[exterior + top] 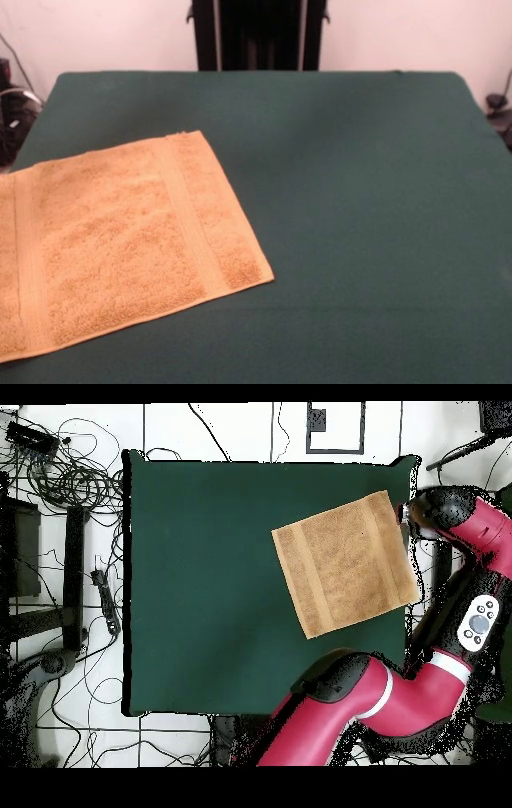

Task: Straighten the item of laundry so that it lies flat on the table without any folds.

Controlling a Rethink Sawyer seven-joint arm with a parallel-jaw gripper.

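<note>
The orange-tan towel (120, 240) lies spread out on the dark green table (360, 200), at the left in the front view, turned a little askew. Its band stripes run near two opposite edges and no fold shows. In the overhead view the towel (345, 564) lies at the table's (210, 574) right side, and one corner reaches the table's right edge. The red arm bends round outside that edge, and its end with the gripper (410, 512) is beside the towel's upper right corner. The gripper does not show in the front view.
The robot's black pedestal (258, 34) stands behind the table's far edge. In the overhead view, cables (70, 474) and stands lie on the floor left of the table. The arm's elbow (440, 674) hangs off the table's lower right corner.
</note>
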